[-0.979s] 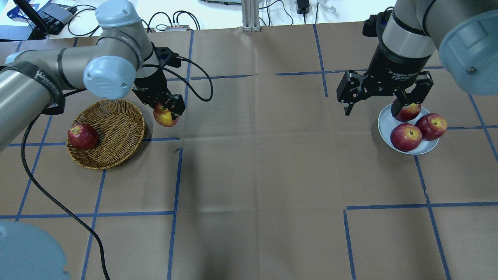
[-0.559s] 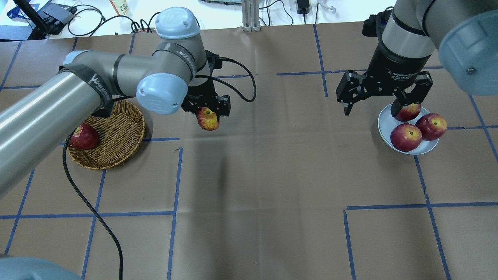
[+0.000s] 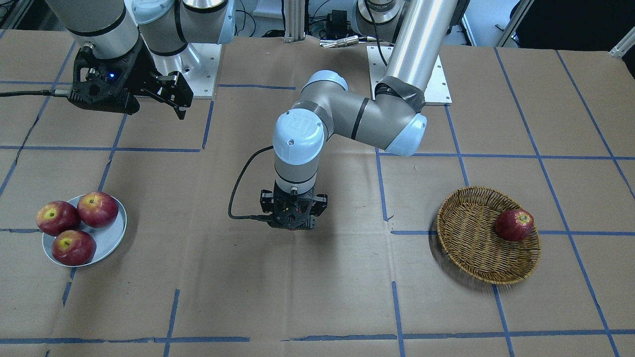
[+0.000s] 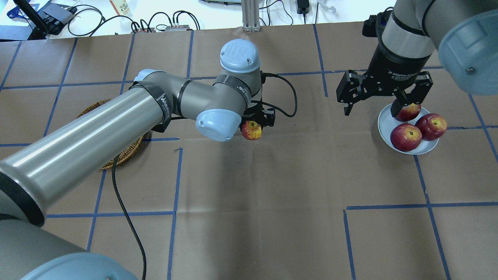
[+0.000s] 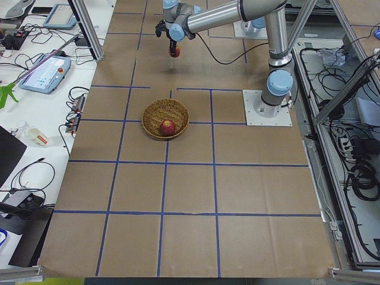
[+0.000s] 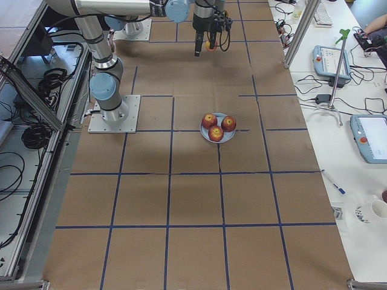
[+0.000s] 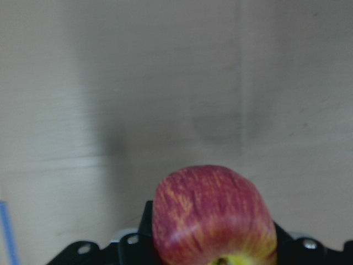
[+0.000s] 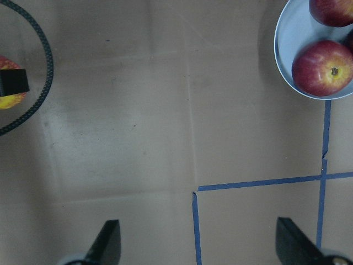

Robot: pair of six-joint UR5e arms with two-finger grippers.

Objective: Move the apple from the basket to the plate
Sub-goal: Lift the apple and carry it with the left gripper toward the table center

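Note:
My left gripper [image 4: 255, 125] is shut on the apple [image 4: 252, 130], red with a broad yellow patch, and holds it above the table's middle, right of the basket [image 4: 125, 154]. The apple fills the bottom of the left wrist view [image 7: 214, 215]. The wicker basket [image 3: 476, 270] holds one dark red apple [image 3: 514, 224]. The pale blue plate [image 4: 383, 125] at the right carries three red apples [image 4: 405, 137]. My right gripper [image 4: 371, 111] is open and empty, raised beside the plate's far left edge.
My left arm [image 4: 97, 132] stretches across and hides most of the basket in the overhead view. A black cable [image 4: 124, 217] trails over the table's left. Blue tape lines [image 4: 177, 175] grid the brown paper. The plate [image 3: 106, 239] stands far left in the front view.
My left gripper has carried the apple to the right, from beside the basket toward the table's middle. The right arm has not moved.

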